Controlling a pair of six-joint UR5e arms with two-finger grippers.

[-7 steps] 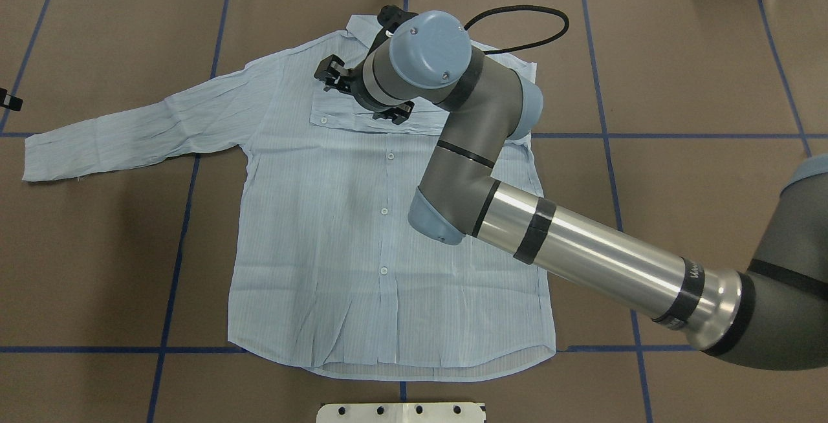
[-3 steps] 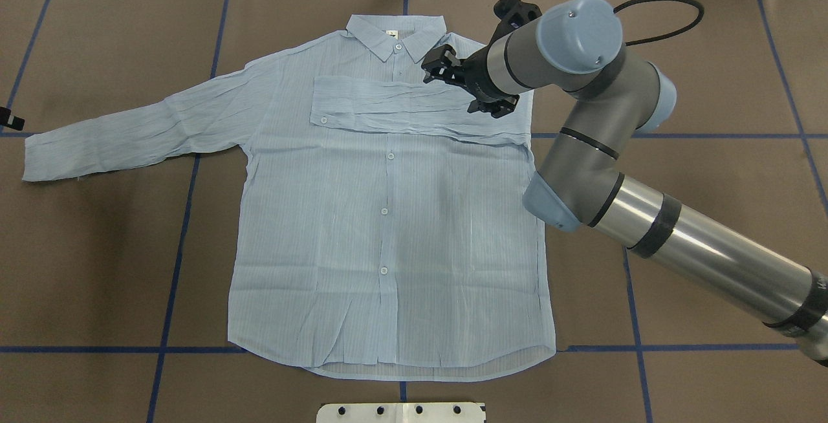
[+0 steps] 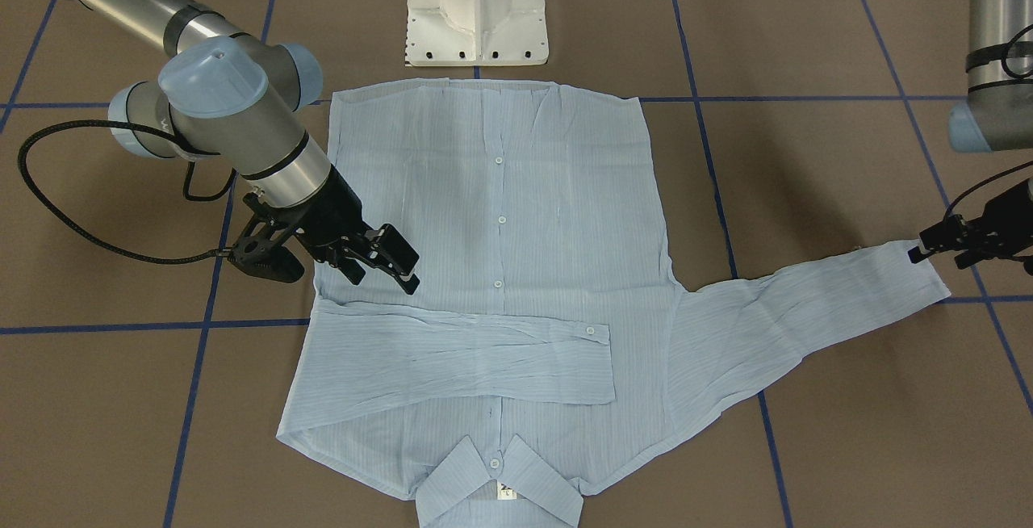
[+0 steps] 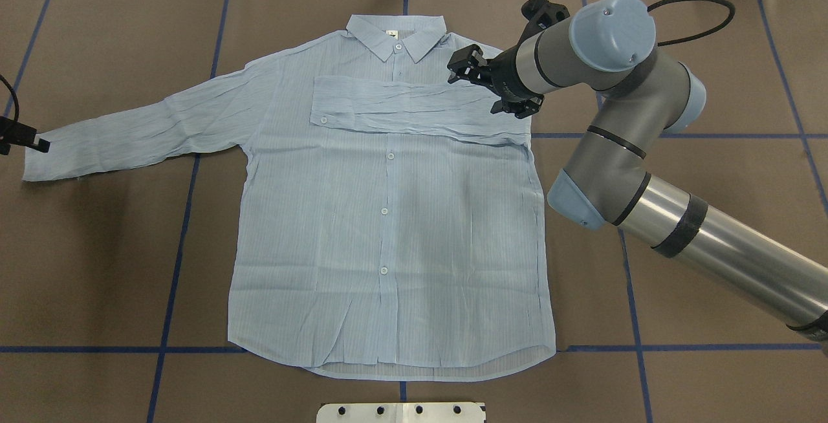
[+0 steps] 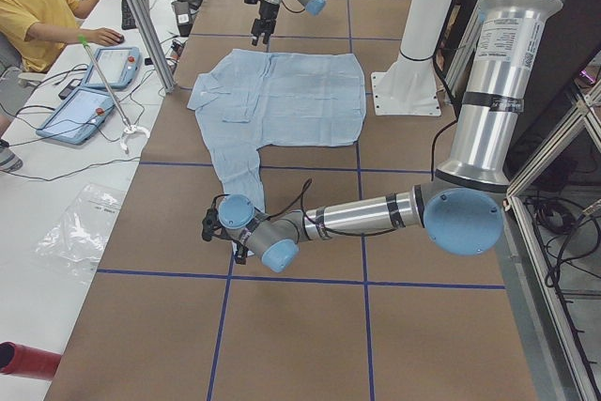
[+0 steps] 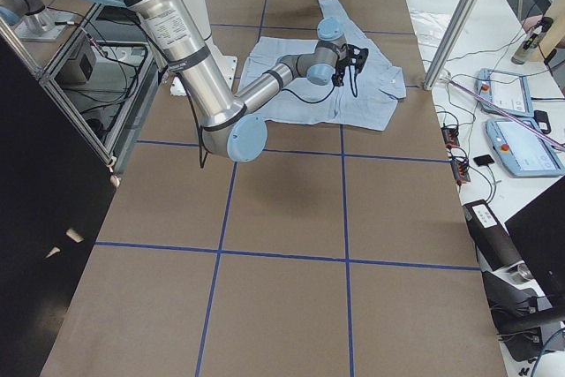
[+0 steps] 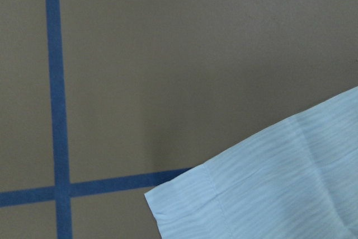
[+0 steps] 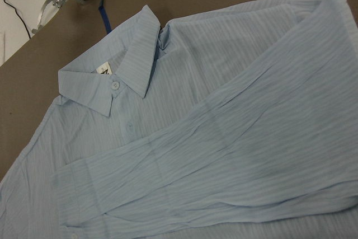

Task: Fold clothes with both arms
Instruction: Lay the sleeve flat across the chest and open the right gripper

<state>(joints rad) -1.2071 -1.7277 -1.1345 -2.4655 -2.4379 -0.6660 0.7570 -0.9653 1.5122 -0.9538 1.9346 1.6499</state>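
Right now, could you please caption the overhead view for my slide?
Shirt lies flat, one sleeve folded across its chest; right claw open over the fold, left claw at the other cuff.

Reaches forward with the right arm (image 4: 724,248); stretches the left arm (image 5: 366,216) far out to its own side.
Brings the right forearm in at a slant from the right edge of the overhead view, bends at the wrist joints and turns back toward the centre line. Points the right gripper (image 4: 484,88) sideways and downward, jaws standing apart, nothing between them. Lays the left forearm low and nearly level in the left side view, with the wrist cocked at its end. Shows the left gripper (image 3: 924,247) only as a small black shape at the frame edge, tips aimed inward; jaw spacing not readable.
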